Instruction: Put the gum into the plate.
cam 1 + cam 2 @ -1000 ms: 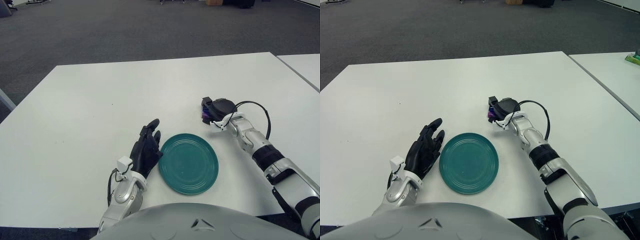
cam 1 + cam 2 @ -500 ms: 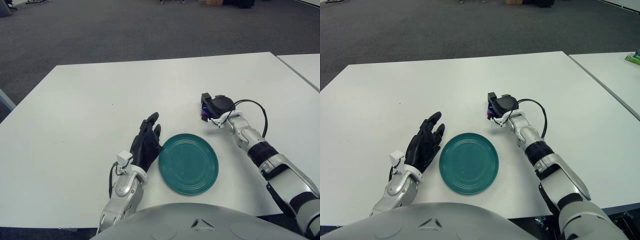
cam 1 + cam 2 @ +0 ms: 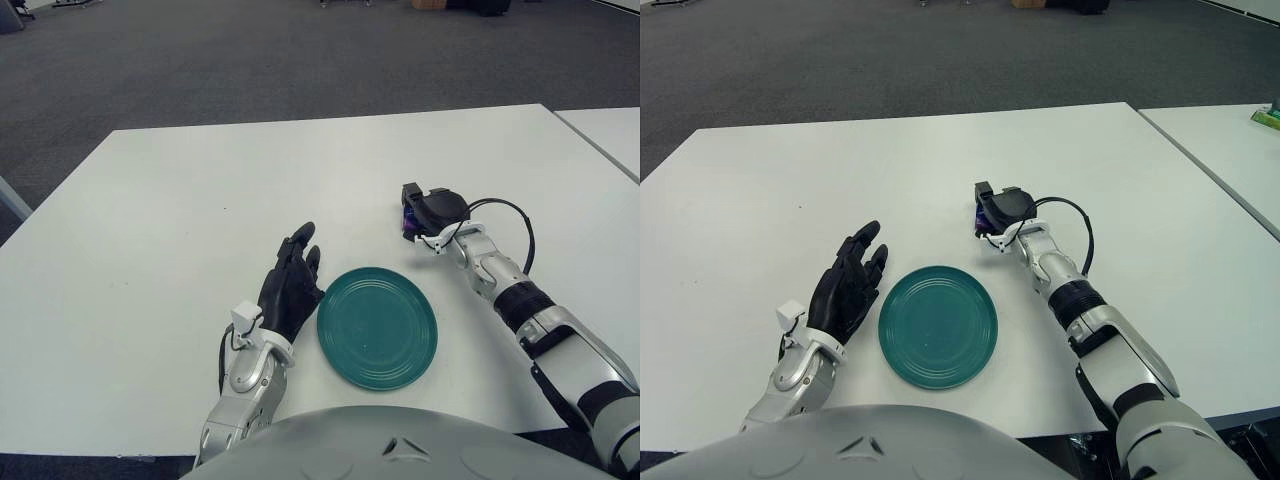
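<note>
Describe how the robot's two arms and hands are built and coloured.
Both arms have silver-grey shells with black bands at the joints. The left robot hand is black, with a small white block and a thin black cable at its wrist. The right robot hand is black too; a black cable loops from it back to the forearm.

You are looking at a broad white rectangular table with a smooth matte top. Beyond the white table's far edge, dark grey carpet covers the floor to the top of the view. Just right of the white table, across a narrow gap, a second white tabletop runs alongside. Dark furniture bases stand on the carpet well behind the white table.
</note>
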{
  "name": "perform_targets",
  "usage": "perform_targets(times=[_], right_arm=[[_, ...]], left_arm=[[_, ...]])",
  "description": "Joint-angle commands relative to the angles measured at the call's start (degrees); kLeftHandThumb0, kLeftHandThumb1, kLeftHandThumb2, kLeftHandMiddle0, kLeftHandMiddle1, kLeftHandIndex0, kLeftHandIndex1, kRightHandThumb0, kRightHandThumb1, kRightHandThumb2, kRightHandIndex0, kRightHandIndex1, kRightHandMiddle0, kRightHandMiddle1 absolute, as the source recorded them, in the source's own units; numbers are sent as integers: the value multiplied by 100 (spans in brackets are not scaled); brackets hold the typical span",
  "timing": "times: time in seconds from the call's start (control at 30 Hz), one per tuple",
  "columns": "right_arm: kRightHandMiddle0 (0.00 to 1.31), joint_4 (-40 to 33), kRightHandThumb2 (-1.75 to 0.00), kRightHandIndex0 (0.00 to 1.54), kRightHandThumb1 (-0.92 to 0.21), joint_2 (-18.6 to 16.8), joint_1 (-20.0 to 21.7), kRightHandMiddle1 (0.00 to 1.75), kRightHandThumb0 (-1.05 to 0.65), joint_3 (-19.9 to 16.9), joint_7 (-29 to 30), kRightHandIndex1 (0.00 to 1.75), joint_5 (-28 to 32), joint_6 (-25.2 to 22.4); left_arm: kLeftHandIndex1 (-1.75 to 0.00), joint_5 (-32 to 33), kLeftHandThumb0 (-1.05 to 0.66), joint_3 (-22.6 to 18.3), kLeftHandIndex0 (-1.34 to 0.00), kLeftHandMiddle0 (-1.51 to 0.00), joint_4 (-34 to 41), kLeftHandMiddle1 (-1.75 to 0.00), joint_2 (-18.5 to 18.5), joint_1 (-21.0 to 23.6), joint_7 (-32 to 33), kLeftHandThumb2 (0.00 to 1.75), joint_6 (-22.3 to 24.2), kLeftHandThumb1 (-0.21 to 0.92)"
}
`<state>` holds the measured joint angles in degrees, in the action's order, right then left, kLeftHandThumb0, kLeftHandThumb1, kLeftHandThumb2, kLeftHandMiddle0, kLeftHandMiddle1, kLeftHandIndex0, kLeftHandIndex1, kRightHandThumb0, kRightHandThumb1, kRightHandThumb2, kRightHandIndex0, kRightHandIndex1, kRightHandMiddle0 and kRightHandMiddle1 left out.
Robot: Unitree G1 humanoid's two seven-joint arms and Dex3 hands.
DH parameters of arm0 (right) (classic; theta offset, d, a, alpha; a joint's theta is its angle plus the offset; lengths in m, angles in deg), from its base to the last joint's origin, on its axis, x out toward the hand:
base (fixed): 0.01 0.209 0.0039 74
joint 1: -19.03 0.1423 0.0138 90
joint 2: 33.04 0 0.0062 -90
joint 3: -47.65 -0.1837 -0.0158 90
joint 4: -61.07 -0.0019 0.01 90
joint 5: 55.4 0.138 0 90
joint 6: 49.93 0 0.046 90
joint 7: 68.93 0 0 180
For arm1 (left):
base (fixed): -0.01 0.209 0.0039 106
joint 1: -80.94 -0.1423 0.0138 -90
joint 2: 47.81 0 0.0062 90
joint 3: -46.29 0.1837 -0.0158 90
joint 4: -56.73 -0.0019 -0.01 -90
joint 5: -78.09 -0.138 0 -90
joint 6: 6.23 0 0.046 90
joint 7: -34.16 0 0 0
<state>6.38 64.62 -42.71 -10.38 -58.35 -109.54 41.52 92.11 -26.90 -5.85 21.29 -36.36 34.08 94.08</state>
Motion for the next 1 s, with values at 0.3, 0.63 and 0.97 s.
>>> perform_targets(times=[0.3,0.63,0.97], right_arm=[[39,-609,-94,47,-61,50,175,175,-40,-232,-369,173,232,-97],[39,-1759,-94,49,-61,327,198,175,-40,-582,-1453,175,456,-246],[40,-2500,-97,45,-59,544,180,175,-41,-671,-2503,144,599,-187]], left_arm=[[-58,22,-105,55,0,-18,182,-1,-20,-148,-9,95,-78,92],[-61,5,-105,14,0,-21,120,-1,-11,-68,-38,98,-98,92],[-59,106,-105,-10,0,-19,65,0,-66,-64,-53,93,-77,92]])
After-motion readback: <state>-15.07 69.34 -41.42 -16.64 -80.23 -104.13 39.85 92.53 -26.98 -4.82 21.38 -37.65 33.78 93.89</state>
